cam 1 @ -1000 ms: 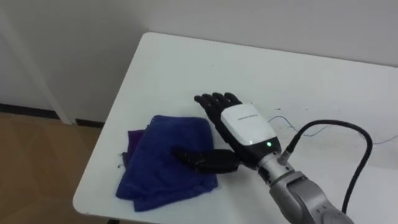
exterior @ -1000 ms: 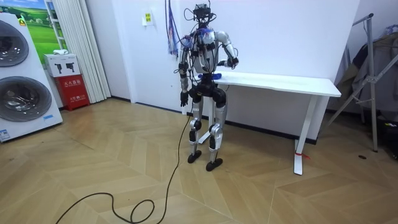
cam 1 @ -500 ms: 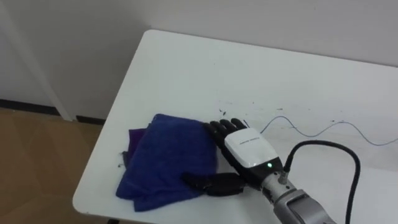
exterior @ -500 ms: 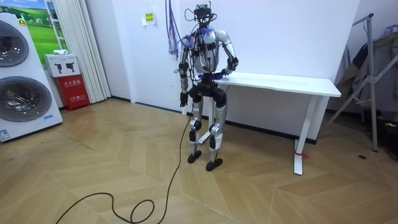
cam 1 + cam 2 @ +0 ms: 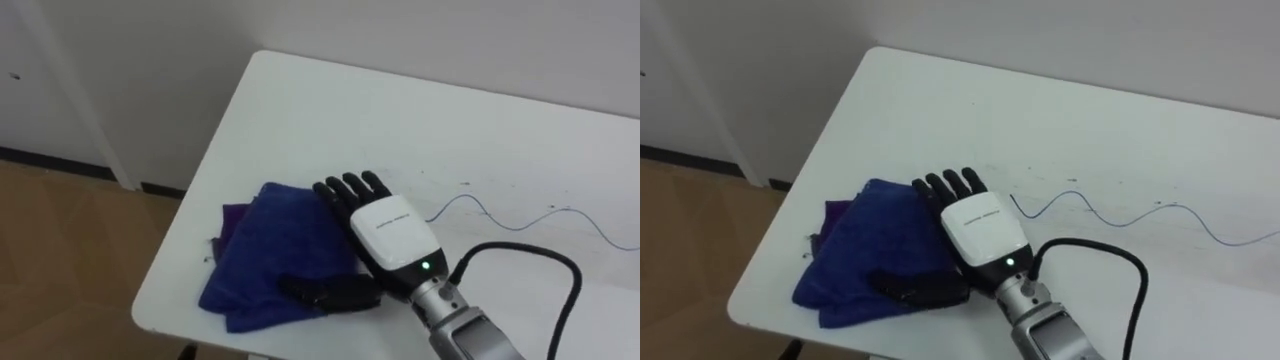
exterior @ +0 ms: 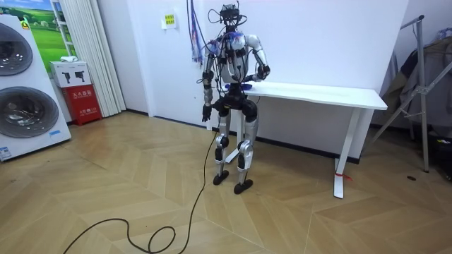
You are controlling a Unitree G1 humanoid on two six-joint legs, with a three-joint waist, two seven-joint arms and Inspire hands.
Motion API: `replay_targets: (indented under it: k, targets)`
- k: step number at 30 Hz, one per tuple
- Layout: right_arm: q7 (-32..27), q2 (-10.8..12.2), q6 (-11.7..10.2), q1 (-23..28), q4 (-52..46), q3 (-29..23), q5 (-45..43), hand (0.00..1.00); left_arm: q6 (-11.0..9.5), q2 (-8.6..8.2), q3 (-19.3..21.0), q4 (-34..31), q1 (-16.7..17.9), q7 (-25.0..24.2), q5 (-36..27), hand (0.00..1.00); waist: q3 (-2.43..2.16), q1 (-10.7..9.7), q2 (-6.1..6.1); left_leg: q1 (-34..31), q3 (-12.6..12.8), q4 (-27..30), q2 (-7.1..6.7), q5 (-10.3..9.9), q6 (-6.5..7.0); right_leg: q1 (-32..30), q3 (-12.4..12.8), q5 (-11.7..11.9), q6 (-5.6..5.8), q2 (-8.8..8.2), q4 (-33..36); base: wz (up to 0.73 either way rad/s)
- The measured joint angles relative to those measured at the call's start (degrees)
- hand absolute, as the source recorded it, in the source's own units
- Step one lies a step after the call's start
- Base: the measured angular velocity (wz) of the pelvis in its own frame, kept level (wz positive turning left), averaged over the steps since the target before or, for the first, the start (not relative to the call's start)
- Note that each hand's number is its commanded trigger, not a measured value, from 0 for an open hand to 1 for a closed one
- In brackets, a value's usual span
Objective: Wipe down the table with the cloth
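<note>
Presently the right robot hand [image 5: 390, 235] lies open and flat at the near left end of the table [image 5: 400, 110], fingers straight and pointing toward the upper left of the frame. Its thumb is spread out across the blue cloth [image 5: 260, 250]. The cloth is a crumpled fold in the lower left of the frame, close to the table's left edge, with its long axis running roughly top to bottom. It sits mostly to the frame's left of the palm, under the thumb and fingertips. A thin wavy blue line [image 5: 468, 199] starts just beside the hand on its other side and runs to the frame's right. Judgement: the wipe must drag the cloth rightward. The left robot hand [image 6: 205, 111] hangs by the robot's side, so the right is nearer.
</note>
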Motion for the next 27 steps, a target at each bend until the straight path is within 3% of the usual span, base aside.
replay_targets:
  k: [12,22,27]
  targets:
    - [-0.41,0.2,-0.9,-0.08,-1.55,2.04,0.27,0.0,0.54,-0.14,0.0,1.17,-0.24,-0.01,0.04,0.0,0.18,0.66,0.89,-0.49,-0.42,0.0,-0.06,0.0,-0.03,-0.27,-0.2,0.0,0.0,0.0,0.04,0.02]
    - [0.0,0.19,-0.84,-2.25,-0.2,3.61,3.28,0.0,0.54,-0.13,-0.12,0.09,-0.43,-0.26,2.18,0.0,0.08,0.67,0.74,-1.08,-0.45,0.09,-0.07,0.02,-0.04,-0.95,-0.27,0.0,0.0,-0.05,0.06,0.01]
    - [3.63,-0.07,0.92,-4.51,5.32,5.11,5.68,0.0,0.61,-0.1,-0.09,-1.44,-0.16,-0.26,2.14,0.0,0.03,0.57,0.05,-0.69,-1.11,-0.33,-0.06,0.02,-0.04,-0.64,-0.99,0.0,0.0,-0.05,0.01,0.05]
